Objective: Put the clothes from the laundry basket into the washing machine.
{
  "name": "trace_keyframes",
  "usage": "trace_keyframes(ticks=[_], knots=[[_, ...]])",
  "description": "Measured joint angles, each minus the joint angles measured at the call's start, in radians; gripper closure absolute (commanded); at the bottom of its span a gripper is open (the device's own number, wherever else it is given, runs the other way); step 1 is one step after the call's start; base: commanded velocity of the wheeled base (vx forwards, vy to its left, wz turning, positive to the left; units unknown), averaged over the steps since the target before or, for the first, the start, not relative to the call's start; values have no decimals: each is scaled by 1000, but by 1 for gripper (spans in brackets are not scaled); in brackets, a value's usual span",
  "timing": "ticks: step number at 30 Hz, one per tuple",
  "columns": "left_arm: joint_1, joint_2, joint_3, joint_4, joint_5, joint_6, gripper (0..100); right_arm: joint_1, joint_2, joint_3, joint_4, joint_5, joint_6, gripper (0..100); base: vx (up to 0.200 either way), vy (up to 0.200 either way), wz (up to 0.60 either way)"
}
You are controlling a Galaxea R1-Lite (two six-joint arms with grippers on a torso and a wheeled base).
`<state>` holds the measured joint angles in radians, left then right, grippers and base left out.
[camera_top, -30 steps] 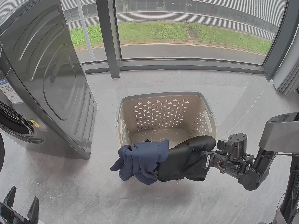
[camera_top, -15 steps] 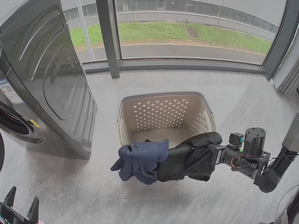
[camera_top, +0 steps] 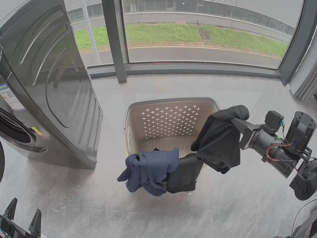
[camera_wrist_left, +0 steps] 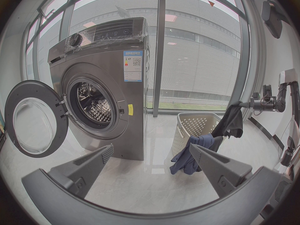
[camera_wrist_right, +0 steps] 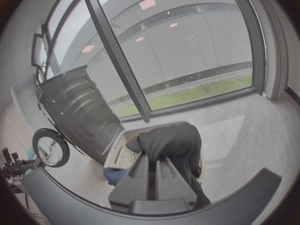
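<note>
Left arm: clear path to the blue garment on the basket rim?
Probably yes: the open left hand faces the blue garment across bare floor; the black garment hangs from the right hand beyond it.

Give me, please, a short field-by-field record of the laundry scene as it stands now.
laundry basket: on the floor, beside the washing machine
door: swung open
right gripper: shut on black garment, raised over the basket's right side
black garment: upper end lifted, lower end draped on the basket's front rim
blue garment: draped over the front rim, touching the black one
left gripper: open, low, facing the machine
</note>
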<state>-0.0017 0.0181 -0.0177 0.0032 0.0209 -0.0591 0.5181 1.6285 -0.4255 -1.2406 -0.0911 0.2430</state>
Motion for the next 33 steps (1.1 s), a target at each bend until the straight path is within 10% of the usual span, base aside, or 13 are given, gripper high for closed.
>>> trace_keyframes(ticks=[33], knots=[[-1, 0, 0, 0, 1, 1, 0, 59, -196, -26, 60, 4, -56, 100, -73, 6, 0]])
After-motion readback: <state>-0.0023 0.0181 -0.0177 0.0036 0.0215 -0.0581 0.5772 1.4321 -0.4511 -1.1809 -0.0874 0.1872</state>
